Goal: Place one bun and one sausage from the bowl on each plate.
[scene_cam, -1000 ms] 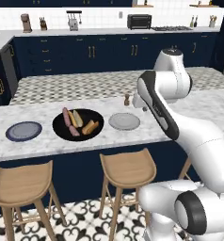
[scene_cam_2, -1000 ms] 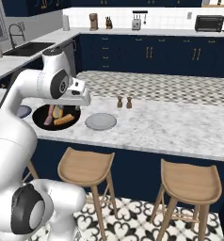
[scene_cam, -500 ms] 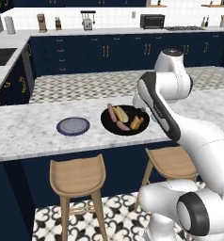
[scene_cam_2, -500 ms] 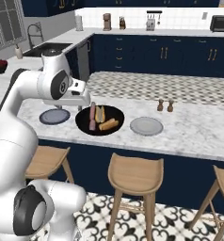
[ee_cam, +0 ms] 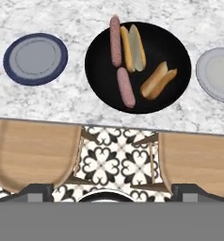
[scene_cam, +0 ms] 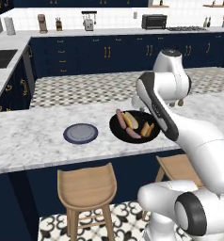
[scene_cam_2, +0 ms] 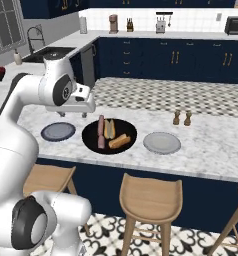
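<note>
A wide, shallow black round bowl (ee_cam: 138, 67) is seen on the speckled white marble counter (ee_cam: 62, 99), with two smooth pinkish sausages (ee_cam: 125, 87) and two split golden buns (ee_cam: 157, 80) lying in it. A flat blue-grey plate with a dark navy rim (ee_cam: 35, 58) lies on one side of it and a plain pale grey plate (ee_cam: 219, 74) on the other, both bare. The gripper (ee_cam: 111, 188) is held high above the counter edge and two wooden stools (ee_cam: 31, 153), its dark fingertips (ee_cam: 36, 189) spread wide with nothing between them
</note>
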Available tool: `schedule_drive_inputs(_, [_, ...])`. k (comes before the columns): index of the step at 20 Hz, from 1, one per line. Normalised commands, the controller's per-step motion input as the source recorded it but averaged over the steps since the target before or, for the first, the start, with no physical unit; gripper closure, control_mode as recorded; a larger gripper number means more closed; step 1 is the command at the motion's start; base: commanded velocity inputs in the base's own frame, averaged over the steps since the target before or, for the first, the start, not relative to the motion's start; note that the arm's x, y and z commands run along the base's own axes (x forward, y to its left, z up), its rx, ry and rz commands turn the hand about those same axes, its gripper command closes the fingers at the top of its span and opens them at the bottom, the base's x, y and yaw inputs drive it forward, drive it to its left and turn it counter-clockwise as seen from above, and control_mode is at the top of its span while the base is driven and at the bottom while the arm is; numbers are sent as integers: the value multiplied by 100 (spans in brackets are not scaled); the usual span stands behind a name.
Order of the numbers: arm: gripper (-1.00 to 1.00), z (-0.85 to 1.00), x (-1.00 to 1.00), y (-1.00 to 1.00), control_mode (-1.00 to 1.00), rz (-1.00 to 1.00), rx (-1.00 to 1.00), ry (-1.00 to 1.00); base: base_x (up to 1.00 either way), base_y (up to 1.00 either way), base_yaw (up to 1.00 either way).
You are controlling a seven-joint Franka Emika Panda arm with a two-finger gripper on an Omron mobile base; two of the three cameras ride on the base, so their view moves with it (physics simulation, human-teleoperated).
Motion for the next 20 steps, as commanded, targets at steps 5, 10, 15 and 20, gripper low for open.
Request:
schedule_drive_inputs(5, [-100, -30, 92, -41, -100, -4, 4, 15, 0, 0, 0])
schedule_drive_inputs(10, [-100, -94, 86, -6, -100, 0, -1, 2, 0, 0, 0])
schedule_drive_inputs(15, [-100, -100, 57, -23, -100, -16, -15, 0, 0, 0, 0])
schedule_drive_inputs(20, [-100, -89, 30, -38, -100, -18, -10, 0, 0, 0, 0])
